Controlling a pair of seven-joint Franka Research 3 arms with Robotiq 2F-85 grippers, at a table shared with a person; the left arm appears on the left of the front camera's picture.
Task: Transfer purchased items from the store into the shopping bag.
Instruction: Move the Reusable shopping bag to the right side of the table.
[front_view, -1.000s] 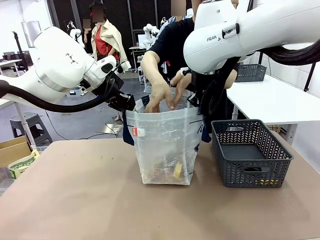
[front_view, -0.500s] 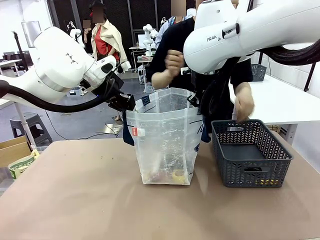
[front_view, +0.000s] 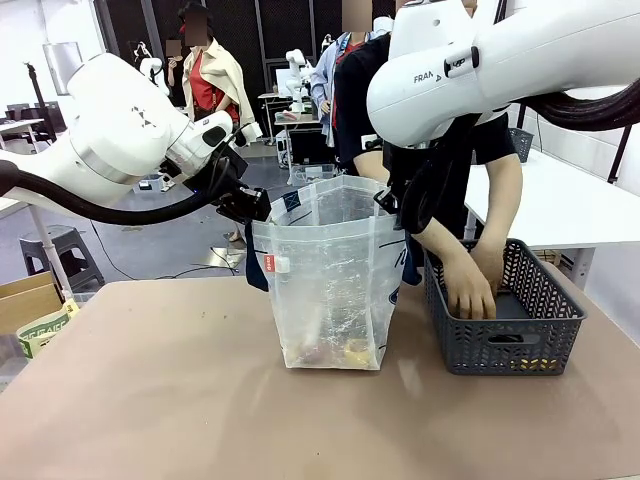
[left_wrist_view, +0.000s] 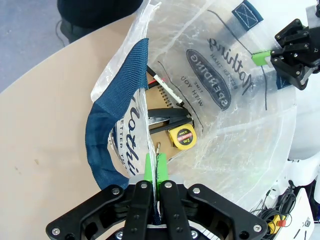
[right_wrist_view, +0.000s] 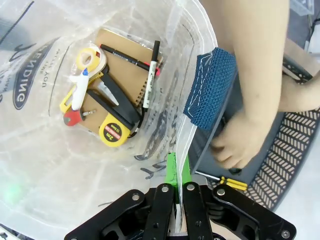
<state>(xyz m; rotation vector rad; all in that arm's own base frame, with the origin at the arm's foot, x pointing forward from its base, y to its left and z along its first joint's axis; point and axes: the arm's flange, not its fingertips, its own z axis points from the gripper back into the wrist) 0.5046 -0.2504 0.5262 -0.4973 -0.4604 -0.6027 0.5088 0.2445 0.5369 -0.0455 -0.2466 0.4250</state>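
The shopping bag (front_view: 330, 290) stands open mid-table, held at both sides of its rim. My left gripper (front_view: 255, 205) is shut on the bag's left rim (left_wrist_view: 153, 165) beside a blue handle (left_wrist_view: 115, 135). The right rim is pinched by my right gripper (right_wrist_view: 177, 170), shut next to the other handle (right_wrist_view: 210, 85). Purchased items lie in the bag: a yellow tape measure (right_wrist_view: 114, 132), a notebook (right_wrist_view: 125, 65), a pen (right_wrist_view: 152, 75) and a tape roll (right_wrist_view: 90, 59). The store, a dark grey basket (front_view: 505, 345), sits right of the bag, with the person's hands (front_view: 470, 290) inside it. A yellow item (right_wrist_view: 232, 183) lies in it.
A cardboard box (front_view: 25, 300) sits off the table's left edge. Behind the basket at the right stands a white table (front_view: 560, 200) with another grey basket (front_view: 500, 145) on it. The brown table in front of the bag is bare.
The person's hands have left the bag's mouth and gone down into the basket. Both grippers have kept their hold on the bag's rim without moving.
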